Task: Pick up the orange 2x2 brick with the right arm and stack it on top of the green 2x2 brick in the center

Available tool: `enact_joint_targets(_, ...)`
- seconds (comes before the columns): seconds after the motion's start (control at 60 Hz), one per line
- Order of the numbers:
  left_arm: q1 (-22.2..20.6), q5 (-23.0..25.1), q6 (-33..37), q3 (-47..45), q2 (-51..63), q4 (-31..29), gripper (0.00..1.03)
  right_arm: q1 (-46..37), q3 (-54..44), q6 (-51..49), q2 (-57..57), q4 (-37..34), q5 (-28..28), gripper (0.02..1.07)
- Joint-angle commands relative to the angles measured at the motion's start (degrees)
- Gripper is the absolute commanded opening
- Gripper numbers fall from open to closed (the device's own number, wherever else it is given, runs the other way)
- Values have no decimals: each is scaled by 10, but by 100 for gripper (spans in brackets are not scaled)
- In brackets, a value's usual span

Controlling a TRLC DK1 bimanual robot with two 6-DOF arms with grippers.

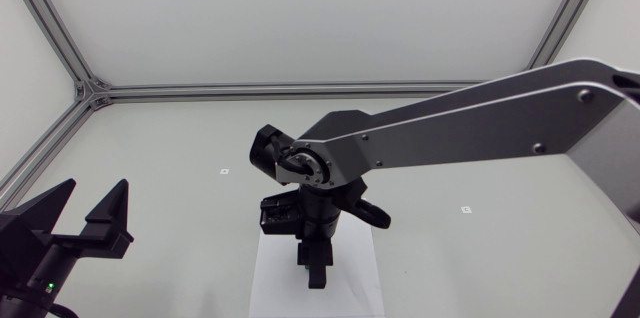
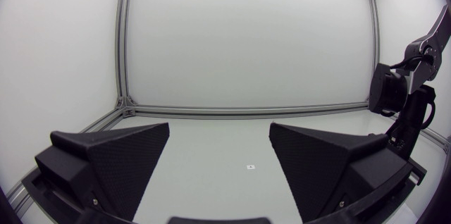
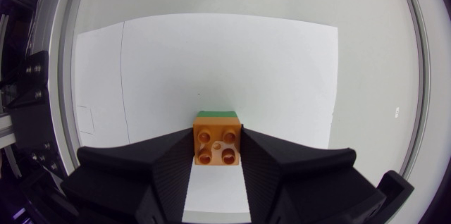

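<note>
In the right wrist view the orange 2x2 brick [image 3: 218, 146] sits studs-up between my right gripper's [image 3: 217, 155] black fingers, which press on it from both sides. A thin strip of the green 2x2 brick [image 3: 218, 113] shows just past the orange brick's far edge, underneath it. Whether the two bricks touch I cannot tell. From above, my right arm comes in from the right, and its gripper [image 1: 316, 270] points down over the white sheet [image 1: 270, 283] and hides both bricks. My left gripper [image 1: 88, 214] stands open and empty at the lower left, also in its own view [image 2: 220, 160].
The white sheet [image 3: 211, 55] lies on the grey table under the bricks. Small white marks [image 1: 225, 171] [image 1: 465, 209] dot the table. An aluminium frame [image 1: 300, 89] runs along the table's far edge. My right arm [image 2: 405, 104] shows beside the left gripper's far right.
</note>
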Motion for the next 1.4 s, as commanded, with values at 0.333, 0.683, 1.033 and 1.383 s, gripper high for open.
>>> enact_joint_targets(0.333, 1, 2, 7, -23, -5, -9, 99, -9, -15, -18, 29, -17, 3, 24)
enact_joint_targets(0.683, 1, 3, 7, -23, -5, -8, 99, -8, -12, -11, 22, -17, 6, 47)
enact_joint_targets(1.033, 1, 2, 7, -23, -5, -8, 99, -9, -7, -9, 17, -18, 6, 50)
enact_joint_targets(1.383, 1, 2, 7, -23, -5, -9, 99, -11, -7, -9, 18, -14, 5, 50)
